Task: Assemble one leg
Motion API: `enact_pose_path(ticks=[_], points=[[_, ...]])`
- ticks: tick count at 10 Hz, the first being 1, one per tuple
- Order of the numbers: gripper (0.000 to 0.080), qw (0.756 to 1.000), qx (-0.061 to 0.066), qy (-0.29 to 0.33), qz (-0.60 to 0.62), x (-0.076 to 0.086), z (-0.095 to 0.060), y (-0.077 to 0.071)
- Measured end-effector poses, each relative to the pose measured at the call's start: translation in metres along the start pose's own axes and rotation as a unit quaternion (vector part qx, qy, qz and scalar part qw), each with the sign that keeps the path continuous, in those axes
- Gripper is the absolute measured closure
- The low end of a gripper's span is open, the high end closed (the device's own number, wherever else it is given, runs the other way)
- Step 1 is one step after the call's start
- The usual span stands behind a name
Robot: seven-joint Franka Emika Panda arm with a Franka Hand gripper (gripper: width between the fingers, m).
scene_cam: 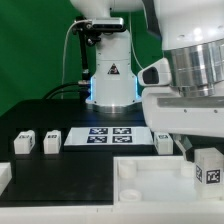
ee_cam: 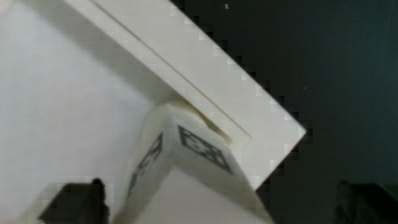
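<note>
My gripper (scene_cam: 204, 150) is open over one leg (scene_cam: 209, 168), a small white post with a black-and-white marker, at the right corner of the large white tray-like piece (scene_cam: 150, 185). In the wrist view the leg (ee_cam: 178, 160) stands between my dark fingers (ee_cam: 75, 203), its far end at the tray's edge (ee_cam: 196, 75); I cannot tell whether it touches. Two more legs (scene_cam: 22, 143) (scene_cam: 52, 142) lie at the exterior view's left, and a third leg (scene_cam: 165, 141) lies right of the marker board.
The marker board (scene_cam: 100, 135) lies flat on the black table in front of the robot base (scene_cam: 110, 85). The arm's bulky white links (scene_cam: 190, 70) fill the exterior view's upper right. A green backdrop stands behind.
</note>
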State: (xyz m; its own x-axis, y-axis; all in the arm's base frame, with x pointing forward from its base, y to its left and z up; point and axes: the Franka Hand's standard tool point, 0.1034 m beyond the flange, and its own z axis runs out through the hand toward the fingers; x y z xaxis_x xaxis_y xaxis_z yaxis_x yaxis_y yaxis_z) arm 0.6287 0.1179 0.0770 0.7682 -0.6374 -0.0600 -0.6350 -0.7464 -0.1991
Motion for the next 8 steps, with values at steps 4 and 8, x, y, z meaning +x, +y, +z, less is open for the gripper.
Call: enact_pose_path(ticks=[4,8], points=[[0.015,0.958,-0.028,0.01,-0.285,-0.0015,0.0003,-0.0017],[0.0373,0.946,-0.026,0.007,-0.324,0.0055,0.0016,0.0057]])
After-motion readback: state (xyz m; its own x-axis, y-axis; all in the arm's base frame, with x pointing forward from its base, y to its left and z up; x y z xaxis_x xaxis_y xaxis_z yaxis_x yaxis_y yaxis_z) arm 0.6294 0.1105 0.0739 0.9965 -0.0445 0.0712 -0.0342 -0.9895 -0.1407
